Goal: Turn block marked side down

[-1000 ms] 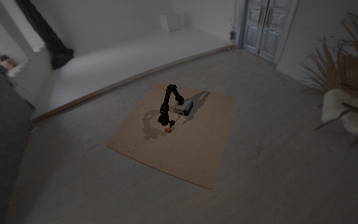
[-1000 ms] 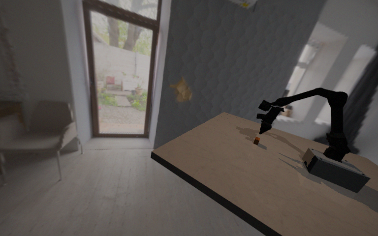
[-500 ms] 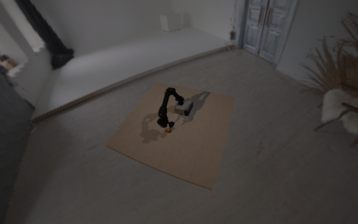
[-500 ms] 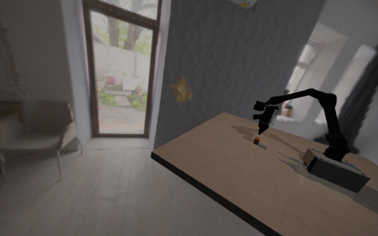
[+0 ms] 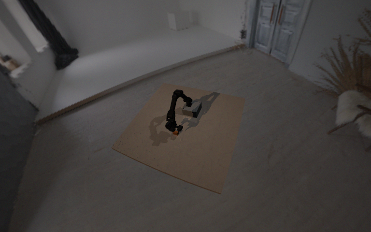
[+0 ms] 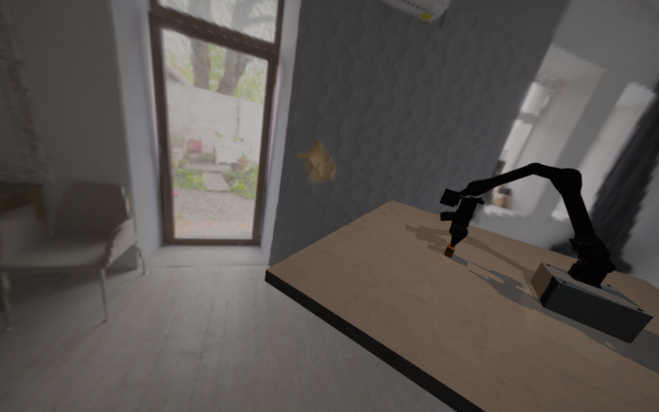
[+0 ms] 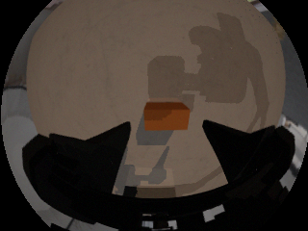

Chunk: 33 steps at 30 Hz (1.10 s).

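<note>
Your fingers (image 6: 456, 241) stand wide above the worktop (image 5: 202, 152) (image 6: 369, 291) (image 7: 91, 72) — pointing down, nothing held — with the orange block (image 5: 175, 133) (image 6: 449, 251) (image 7: 166, 118) just below.

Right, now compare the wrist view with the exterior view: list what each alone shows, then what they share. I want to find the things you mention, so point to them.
Only the wrist view: the gap between the gripper's (image 6: 453, 244) (image 7: 166, 124) two spread fingers, with the table surface visible through it.

Only the exterior view: the arm (image 6: 535, 170) arching up from its grey base box (image 6: 595, 313), and the brown-framed glass door (image 6: 264, 145).

Both: the orange block (image 6: 449, 252) (image 7: 166, 120) on the table (image 6: 369, 291) (image 7: 87, 72), and the open gripper, holding nothing.
</note>
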{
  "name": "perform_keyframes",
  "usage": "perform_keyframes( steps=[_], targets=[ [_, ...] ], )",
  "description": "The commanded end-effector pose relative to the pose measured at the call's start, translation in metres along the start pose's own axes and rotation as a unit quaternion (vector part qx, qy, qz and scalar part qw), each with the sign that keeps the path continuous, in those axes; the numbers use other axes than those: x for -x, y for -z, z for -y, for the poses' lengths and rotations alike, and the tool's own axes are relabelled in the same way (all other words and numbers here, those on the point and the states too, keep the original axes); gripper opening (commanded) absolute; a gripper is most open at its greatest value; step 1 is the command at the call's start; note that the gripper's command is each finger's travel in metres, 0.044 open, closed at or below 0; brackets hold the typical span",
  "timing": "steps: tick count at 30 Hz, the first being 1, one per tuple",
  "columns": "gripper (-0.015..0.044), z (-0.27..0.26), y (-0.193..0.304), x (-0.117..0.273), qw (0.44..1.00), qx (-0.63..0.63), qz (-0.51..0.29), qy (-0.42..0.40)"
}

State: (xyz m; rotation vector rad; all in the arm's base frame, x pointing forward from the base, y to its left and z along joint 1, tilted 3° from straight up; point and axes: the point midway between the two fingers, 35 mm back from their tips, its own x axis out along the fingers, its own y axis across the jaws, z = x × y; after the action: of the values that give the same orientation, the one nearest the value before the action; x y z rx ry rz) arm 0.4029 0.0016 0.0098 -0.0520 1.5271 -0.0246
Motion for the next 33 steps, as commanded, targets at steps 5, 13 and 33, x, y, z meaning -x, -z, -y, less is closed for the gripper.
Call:
perform_keyframes(
  steps=[5, 13, 33],
  targets=[
    [0.044, 0.001, 0.0, -0.014, 1.0, -0.001, -0.001, 0.001],
    [0.044, 0.001, 0.001, -0.028, 1.0, -0.001, -0.001, 0.002],
    [0.0216, 0.001, 0.001, -0.032, 1.0, -0.001, -0.001, 0.002]
  ],
)
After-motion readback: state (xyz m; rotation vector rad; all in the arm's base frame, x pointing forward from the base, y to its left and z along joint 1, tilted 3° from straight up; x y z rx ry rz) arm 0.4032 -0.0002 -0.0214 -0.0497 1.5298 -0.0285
